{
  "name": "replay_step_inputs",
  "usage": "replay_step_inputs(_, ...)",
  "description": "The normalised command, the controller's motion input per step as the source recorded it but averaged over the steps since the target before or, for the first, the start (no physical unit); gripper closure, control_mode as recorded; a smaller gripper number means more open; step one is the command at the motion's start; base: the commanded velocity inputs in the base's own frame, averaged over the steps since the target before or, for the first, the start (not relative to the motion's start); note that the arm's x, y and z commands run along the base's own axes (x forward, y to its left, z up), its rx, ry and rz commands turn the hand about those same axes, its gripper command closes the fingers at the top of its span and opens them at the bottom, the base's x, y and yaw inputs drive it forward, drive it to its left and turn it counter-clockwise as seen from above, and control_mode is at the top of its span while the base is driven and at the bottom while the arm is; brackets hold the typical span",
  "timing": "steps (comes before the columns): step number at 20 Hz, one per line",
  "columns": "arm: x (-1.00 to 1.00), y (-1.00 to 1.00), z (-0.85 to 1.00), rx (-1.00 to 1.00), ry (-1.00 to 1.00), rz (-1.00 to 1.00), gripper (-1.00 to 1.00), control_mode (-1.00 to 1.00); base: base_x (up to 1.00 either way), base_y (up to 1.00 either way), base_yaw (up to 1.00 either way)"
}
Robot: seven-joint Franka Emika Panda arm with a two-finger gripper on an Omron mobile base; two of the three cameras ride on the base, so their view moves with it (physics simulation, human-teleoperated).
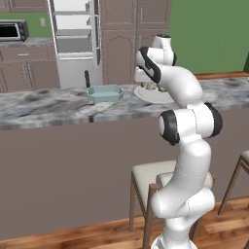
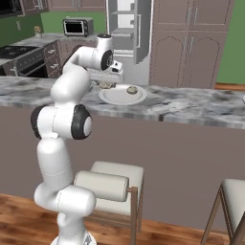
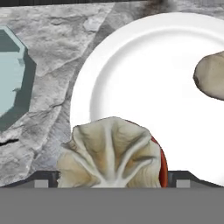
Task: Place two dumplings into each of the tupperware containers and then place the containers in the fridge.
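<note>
A pleated dumpling [image 3: 111, 153] was held over the edge of the white plate [image 3: 144, 87], right between the fingertips of the hand [image 3: 111, 181], whose jaws stood closed on either side of it, clasping it. A second dumpling [image 3: 211, 75] rested farther along the plate's rim, well apart from the first. The plate [image 2: 123, 95] sat on the marbled grey tabletop [image 1: 44, 104], toward its far edge, with the second dumpling [image 2: 132, 89] showing on it beside the arm. Just beside the plate stood a pale blue container [image 1: 105, 93], also near the far edge; its corner [image 3: 11, 76] showed beside the plate's rim. Behind the tabletop, the fridge [image 1: 75, 34] stood with its door open and shelves showing, between brown cabinets [image 1: 131, 39], with a microwave [image 1: 13, 30] to one side.
</note>
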Motion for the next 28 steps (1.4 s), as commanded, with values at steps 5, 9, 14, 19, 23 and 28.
replay_step_inputs(5,0.0,0.81,0.4,0.0,0.01,0.05,1.0,-1.0,0.0,0.0,0.0)
replay_step_inputs(9,0.0,0.85,0.15,0.0,0.05,0.07,1.0,-1.0,0.0,0.0,0.0)
replay_step_inputs(14,0.01,0.82,0.01,0.0,0.08,0.06,1.0,-1.0,0.0,0.0,0.0)
replay_step_inputs(19,0.16,0.49,0.0,0.0,0.07,0.01,1.0,-1.0,0.0,0.0,0.0)
replay_step_inputs(23,0.31,0.0,0.0,0.0,0.02,0.0,1.0,-1.0,0.0,0.0,0.0)
replay_step_inputs(28,0.43,-0.01,-0.02,0.0,0.01,0.0,1.0,-1.0,0.0,0.0,0.0)
